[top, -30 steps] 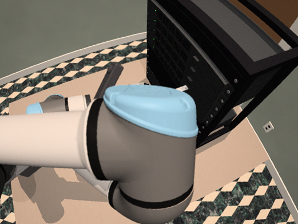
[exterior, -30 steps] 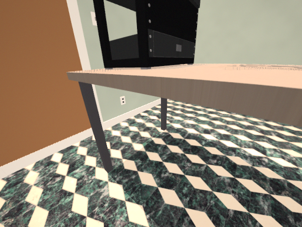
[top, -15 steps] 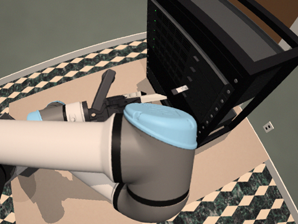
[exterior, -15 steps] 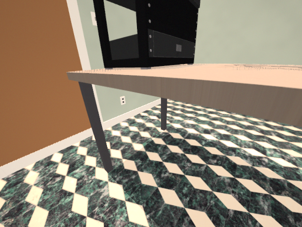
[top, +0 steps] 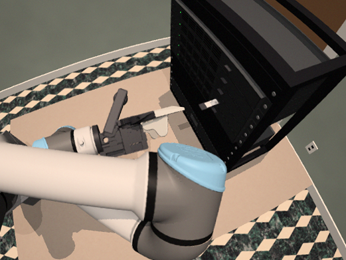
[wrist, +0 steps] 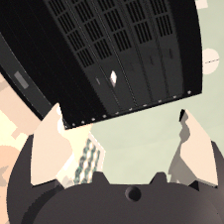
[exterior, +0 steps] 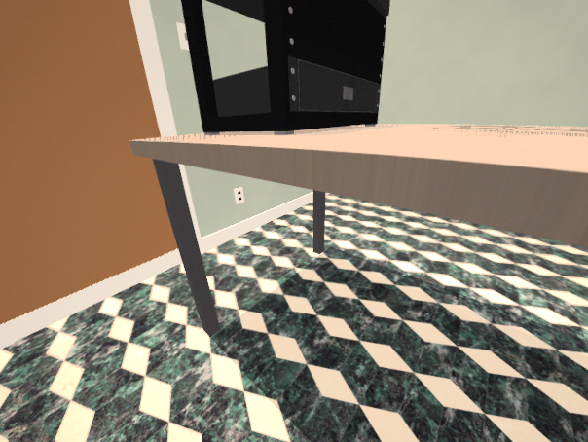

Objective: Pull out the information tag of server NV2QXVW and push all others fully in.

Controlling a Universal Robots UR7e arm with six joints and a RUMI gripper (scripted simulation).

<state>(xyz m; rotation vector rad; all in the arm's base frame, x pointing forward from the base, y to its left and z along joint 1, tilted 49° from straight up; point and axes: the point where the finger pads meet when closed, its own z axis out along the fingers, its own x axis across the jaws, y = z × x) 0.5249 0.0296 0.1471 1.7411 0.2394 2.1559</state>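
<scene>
- The arm [top: 65,176] crosses the near side of the table [top: 259,183] [exterior: 414,151] [wrist: 10,109], its blue-capped elbow partly blocking the top view
- Beyond it, the claw [top: 174,120] [wrist: 122,106] is wide open, its pale fingers well apart with nothing between them, and points toward the rack's front
- One tag [top: 211,103] [wrist: 113,78] sticks out of the rack, near the fingers but apart from them; its print is too small to read, so whether it is NV2QXVW cannot be told
- The rack [top: 323,68] [exterior: 278,88] [wrist: 190,50] stands upright on the table
- Its servers [top: 199,45] [wrist: 119,45] are stacked behind that tag, with small green lights [top: 180,24] along one side
- Above the pulled tag, other tabs [top: 224,81] sit close to the servers' faces
- Past the table lie the checked floor [top: 258,240] [exterior: 389,316] [wrist: 89,154] and the green wall [top: 103,3] [exterior: 487,58] [wrist: 134,144], which has a socket [top: 311,147] [exterior: 238,195] low down
</scene>
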